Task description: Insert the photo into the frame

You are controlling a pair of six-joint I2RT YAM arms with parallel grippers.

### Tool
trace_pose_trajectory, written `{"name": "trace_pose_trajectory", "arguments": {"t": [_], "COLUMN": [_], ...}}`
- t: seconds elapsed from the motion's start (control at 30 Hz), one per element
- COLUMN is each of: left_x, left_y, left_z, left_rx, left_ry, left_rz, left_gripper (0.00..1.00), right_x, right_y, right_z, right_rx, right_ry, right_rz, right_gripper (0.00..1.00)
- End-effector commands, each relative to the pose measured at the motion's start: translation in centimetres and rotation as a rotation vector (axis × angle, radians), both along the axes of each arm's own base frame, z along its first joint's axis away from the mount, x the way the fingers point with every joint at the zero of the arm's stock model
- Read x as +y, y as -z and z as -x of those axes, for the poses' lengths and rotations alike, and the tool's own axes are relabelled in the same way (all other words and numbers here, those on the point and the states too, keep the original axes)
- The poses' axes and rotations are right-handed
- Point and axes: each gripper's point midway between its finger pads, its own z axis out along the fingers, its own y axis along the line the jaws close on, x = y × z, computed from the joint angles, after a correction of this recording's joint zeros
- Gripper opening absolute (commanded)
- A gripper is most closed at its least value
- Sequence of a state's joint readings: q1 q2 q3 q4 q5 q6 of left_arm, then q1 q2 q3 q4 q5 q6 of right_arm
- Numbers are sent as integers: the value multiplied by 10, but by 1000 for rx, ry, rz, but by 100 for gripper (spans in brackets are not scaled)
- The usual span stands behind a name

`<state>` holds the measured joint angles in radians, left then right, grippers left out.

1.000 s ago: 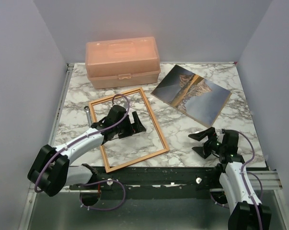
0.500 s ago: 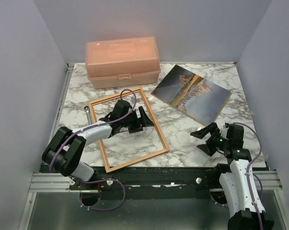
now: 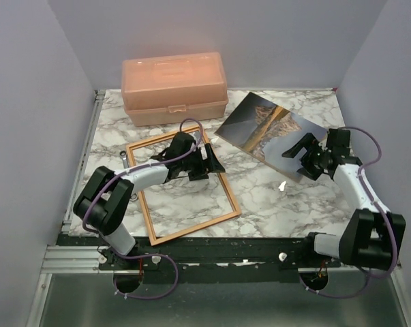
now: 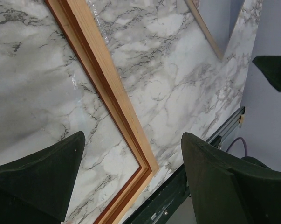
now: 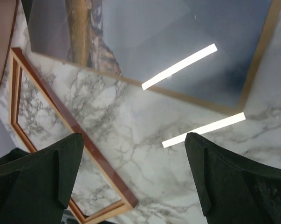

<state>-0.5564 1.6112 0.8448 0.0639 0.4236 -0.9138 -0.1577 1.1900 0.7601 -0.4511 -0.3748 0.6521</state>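
Observation:
The frame (image 3: 195, 228) lies flat on the marble at centre left, empty, with marble showing through it. The photo (image 3: 266, 129) lies face up at the back right on a brown backing board. My left gripper (image 3: 208, 162) is open over the frame's right rail; in the left wrist view (image 4: 131, 154) the rail (image 4: 107, 93) and near corner run between the fingers. My right gripper (image 3: 305, 153) is open just over the photo's near edge. In the right wrist view (image 5: 133, 158) the photo (image 5: 154, 42) and the frame (image 5: 61, 112) both show beyond the fingers.
A peach plastic box (image 3: 174, 88) stands at the back left, behind the frame. A small metal piece (image 3: 125, 157) lies by the frame's far left corner. A white light reflection shows on the marble near the photo. Purple walls close in both sides.
My left gripper has moved right and away across the frame to its right rail. My right arm has swung from the table's near edge up to the photo's near edge.

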Motion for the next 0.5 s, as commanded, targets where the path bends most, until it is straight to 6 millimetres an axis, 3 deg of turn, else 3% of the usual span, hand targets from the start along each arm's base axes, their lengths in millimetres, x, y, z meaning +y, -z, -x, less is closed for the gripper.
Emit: {"name": "trace_pose_trajectory", "arguments": {"t": [0.0, 0.2, 0.47], "left_x": [-3, -10, -11], "left_y": [8, 18, 27], "left_z": [-6, -9, -10], "left_rx": [0, 23, 37], "left_ry": [24, 41, 57], "left_rz": [-56, -73, -100], "left_gripper": [86, 84, 84], "right_x": [-32, -36, -44], "right_y": [-6, 27, 80], "right_z": [-49, -89, -91], "right_rx": [-46, 25, 153], "right_ry": [-6, -44, -70], "right_rz": [176, 155, 163], "right_gripper": [100, 100, 100]}}
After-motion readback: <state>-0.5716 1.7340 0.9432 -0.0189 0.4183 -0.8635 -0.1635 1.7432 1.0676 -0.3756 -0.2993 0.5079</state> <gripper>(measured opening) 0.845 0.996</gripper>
